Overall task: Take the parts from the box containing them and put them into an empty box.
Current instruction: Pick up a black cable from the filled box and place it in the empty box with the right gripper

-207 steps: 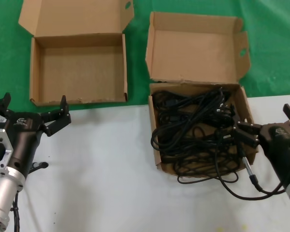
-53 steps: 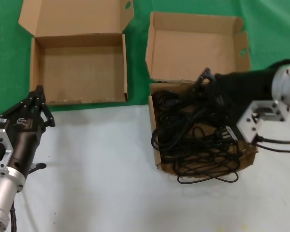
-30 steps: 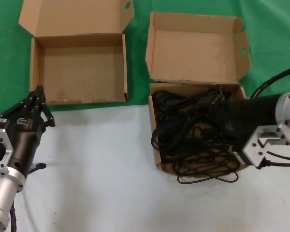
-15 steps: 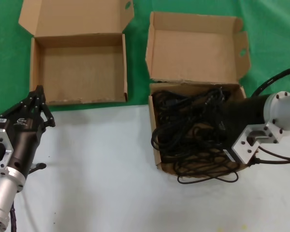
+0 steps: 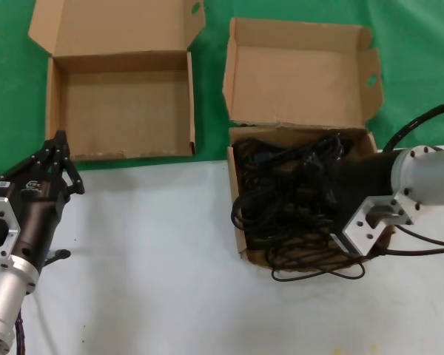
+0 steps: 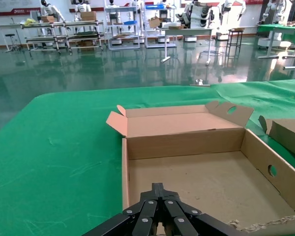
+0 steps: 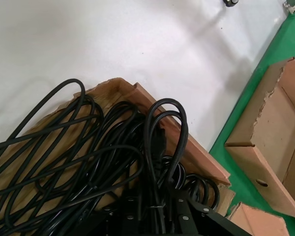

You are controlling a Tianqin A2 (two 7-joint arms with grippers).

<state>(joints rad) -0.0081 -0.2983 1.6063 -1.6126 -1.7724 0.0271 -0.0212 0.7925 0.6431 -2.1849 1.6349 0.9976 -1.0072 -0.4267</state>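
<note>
The parts [image 5: 277, 200] are a tangle of thin black cables filling the squarish box containing them [image 5: 234, 222], whose tabbed lid [image 5: 300, 74] stands open behind. My right gripper [image 5: 313, 188] reaches into this box from the right, low among the cords. In the right wrist view it [image 7: 157, 206] is closing, its fingers standing either side of an upright cable loop [image 7: 166, 142]. The empty box [image 5: 118, 111] lies at the back left, seen bare inside [image 6: 201, 182]. My left gripper [image 5: 57, 144] waits shut [image 6: 160, 189] at that box's near edge.
One cable loop [image 5: 318, 274] spills over the full box's front wall onto the white table [image 5: 155, 259]. Both boxes lie along the edge of the green cloth [image 5: 422, 66]. The empty box's side wall [image 7: 265, 128] shows beyond the cables in the right wrist view.
My right arm slid left from the full box's right side into the cables. The left gripper, open in the oldest frame, is shut and still.
</note>
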